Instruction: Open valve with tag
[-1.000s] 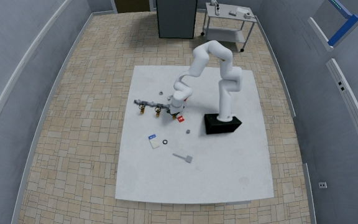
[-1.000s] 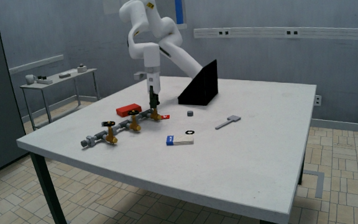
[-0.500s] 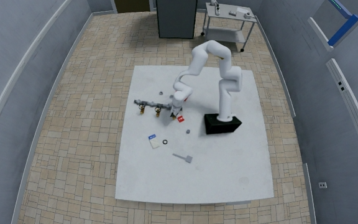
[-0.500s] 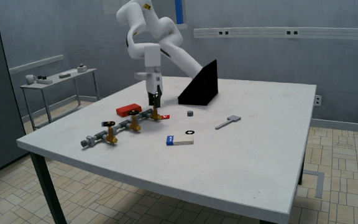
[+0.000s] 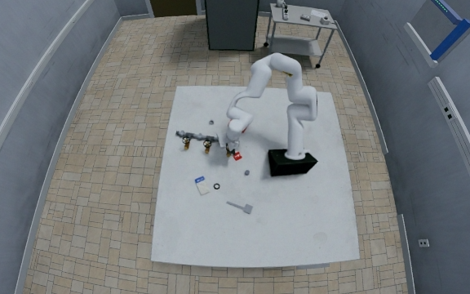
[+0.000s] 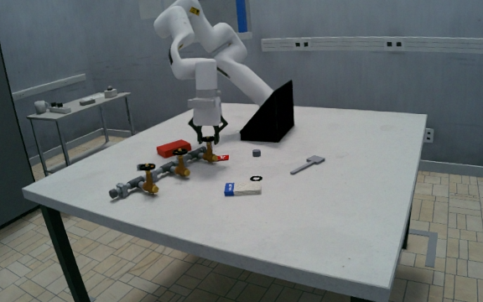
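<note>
A grey pipe [image 5: 194,135] [image 6: 162,169] lies on the white table [image 5: 300,212] [image 6: 329,210] and carries three brass valves with black handwheels. The valve nearest the robot base [image 6: 209,156] has a small red tag [image 5: 237,156] [image 6: 223,158] lying beside it. My gripper [image 6: 208,136] [image 5: 231,145] points straight down over this valve and is open just above its black handwheel [image 6: 208,138]. The middle valve [image 5: 207,144] [image 6: 180,161] and the far valve [image 5: 186,141] [image 6: 148,178] stand free along the pipe.
A red block [image 6: 173,148] lies behind the pipe. A blue and white box [image 5: 201,185] [image 6: 242,189], a black ring [image 5: 216,186] [image 6: 251,178], a small grey cylinder [image 5: 246,172] [image 6: 257,153] and a grey flat tool [image 5: 241,207] [image 6: 307,164] lie on the table. The black robot base [image 5: 292,162] [image 6: 271,115] stands nearby.
</note>
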{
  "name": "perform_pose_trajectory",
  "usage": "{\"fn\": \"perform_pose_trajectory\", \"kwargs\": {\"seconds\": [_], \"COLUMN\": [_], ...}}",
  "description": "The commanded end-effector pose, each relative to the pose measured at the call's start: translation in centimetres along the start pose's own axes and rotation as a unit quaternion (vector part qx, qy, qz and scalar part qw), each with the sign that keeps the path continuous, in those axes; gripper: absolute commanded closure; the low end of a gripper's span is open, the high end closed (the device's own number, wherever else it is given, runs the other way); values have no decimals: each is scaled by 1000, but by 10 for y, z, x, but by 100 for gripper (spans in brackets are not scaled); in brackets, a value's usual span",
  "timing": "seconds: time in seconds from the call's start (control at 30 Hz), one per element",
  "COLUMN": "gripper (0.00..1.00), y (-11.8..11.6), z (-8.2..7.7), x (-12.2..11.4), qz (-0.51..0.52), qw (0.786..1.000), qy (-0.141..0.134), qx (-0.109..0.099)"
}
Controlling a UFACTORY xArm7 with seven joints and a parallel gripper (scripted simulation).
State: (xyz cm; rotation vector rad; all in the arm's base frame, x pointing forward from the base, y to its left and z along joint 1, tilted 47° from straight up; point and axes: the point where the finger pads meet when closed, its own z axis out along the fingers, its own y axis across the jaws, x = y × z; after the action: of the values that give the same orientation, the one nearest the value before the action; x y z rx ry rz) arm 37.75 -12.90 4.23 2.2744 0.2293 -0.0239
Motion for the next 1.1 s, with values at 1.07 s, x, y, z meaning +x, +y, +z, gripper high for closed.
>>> {"fn": "perform_pose_trajectory", "kwargs": {"seconds": [1.07], "gripper": [100], "y": [-1], "z": [-1], "x": [2], "qz": [-551], "qw": [834], "qy": [-6], "qx": [16]}}
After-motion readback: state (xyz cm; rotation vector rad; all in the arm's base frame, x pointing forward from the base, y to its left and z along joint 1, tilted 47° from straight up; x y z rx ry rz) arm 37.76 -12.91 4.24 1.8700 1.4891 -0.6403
